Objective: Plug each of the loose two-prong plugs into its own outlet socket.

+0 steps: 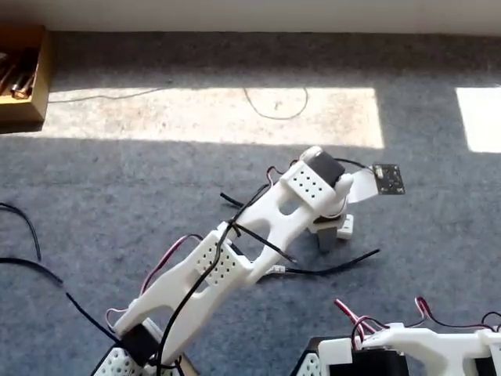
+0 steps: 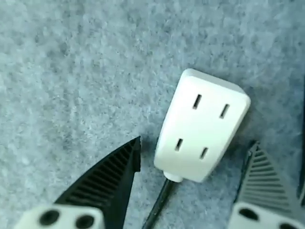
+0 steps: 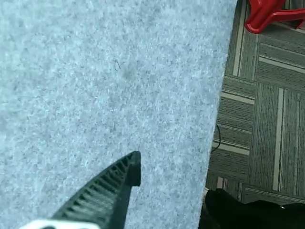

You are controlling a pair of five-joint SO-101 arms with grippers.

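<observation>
Left tool [image 2: 195, 143]: released, jaws either side of outlet [image 2: 202, 109].
Outlet: white, flat on grey desk [image 2: 71, 71], cord [image 2: 159, 205] attached.
Right tool [image 3: 125, 179]: above desk; open.

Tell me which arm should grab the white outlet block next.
Left. The left gripper hangs open over the white plastic outlet block on the grey felt, a finger on each side. The right arm sits folded back at the near edge, away from it.

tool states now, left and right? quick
Left tool: open, straddling the white outlet block, holding nothing.
Right tool: open.
</observation>
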